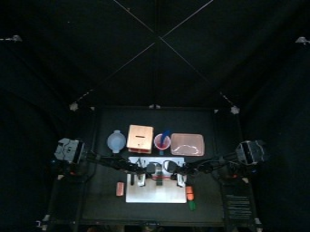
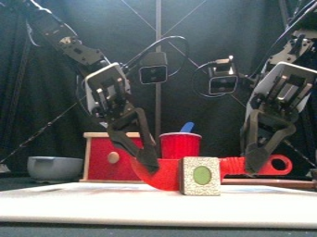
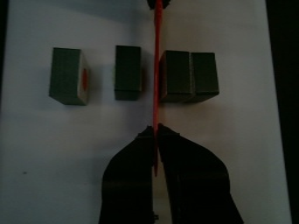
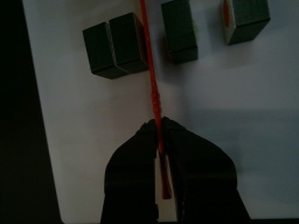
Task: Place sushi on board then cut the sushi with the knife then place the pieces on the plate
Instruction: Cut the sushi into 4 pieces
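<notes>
The dark green sushi roll lies on the white cutting board (image 1: pixel 151 195) in pieces. In the left wrist view I see two single pieces (image 3: pixel 68 76) (image 3: pixel 128 73) and a double block (image 3: pixel 191 74). The front view shows one end face (image 2: pixel 201 175), white with a green centre. A red toy knife (image 3: pixel 156 87) stands on edge across the roll, between the double block and a single piece. My left gripper (image 2: pixel 146 165) is shut on one end of the knife, and my right gripper (image 2: pixel 260 162) is shut on its handle end (image 2: pixel 277 165).
Behind the board stand a blue-grey bowl (image 1: pixel 115 140), a wooden box with a red front (image 2: pixel 109 153), a red cup (image 2: pixel 183 145) holding a blue knife (image 2: pixel 188 127), and the pink tray (image 1: pixel 188 143). Small toys (image 1: pixel 120 188) (image 1: pixel 191 194) lie at the board's sides.
</notes>
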Robot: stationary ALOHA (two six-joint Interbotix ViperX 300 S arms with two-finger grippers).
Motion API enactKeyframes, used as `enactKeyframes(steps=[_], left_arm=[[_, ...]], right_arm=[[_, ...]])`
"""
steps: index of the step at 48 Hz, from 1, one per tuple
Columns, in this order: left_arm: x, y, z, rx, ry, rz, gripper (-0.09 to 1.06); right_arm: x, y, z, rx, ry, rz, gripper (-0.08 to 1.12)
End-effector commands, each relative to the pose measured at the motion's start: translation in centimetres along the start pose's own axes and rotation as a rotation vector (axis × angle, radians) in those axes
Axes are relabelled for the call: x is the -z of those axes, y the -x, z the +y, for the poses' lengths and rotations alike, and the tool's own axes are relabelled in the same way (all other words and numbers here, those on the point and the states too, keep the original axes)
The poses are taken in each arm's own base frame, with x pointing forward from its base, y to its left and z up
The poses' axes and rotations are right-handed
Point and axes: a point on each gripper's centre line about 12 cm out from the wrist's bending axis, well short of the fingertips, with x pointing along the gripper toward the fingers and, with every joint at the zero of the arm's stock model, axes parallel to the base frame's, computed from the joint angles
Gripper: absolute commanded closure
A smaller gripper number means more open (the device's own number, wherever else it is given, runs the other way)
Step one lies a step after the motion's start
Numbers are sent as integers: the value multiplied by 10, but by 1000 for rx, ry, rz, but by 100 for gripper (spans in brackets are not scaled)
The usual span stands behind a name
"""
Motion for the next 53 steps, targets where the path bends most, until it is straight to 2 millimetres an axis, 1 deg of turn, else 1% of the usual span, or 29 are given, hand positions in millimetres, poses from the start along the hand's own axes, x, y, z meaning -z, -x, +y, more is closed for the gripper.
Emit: enactKeyframes(steps=[1,9,17,22,29,38,47,53], left_arm=[[-7,6,-1,4,5,-12,56],[-12,12,0,5,1,-31,56],[-25,30,1,5,-24,-79,57],[-34,42,0,6,-47,-117,57],[-34,48,-6,16,-57,-129,57],[-27,43,-21,43,-62,-108,57],[-22,33,-27,58,-26,-83,57],[-21,32,-28,62,-13,-81,57]], right_arm=[[-6,7,7,-21,7,-21,68],[-14,20,9,-32,31,-56,68],[-27,41,5,-36,42,-116,68],[-31,53,7,-50,45,-143,68],[-31,66,12,-73,36,-174,68],[-26,66,18,-98,10,-168,68],[-20,61,24,-115,-4,-143,68],[-17,57,26,-117,-9,-127,68]])
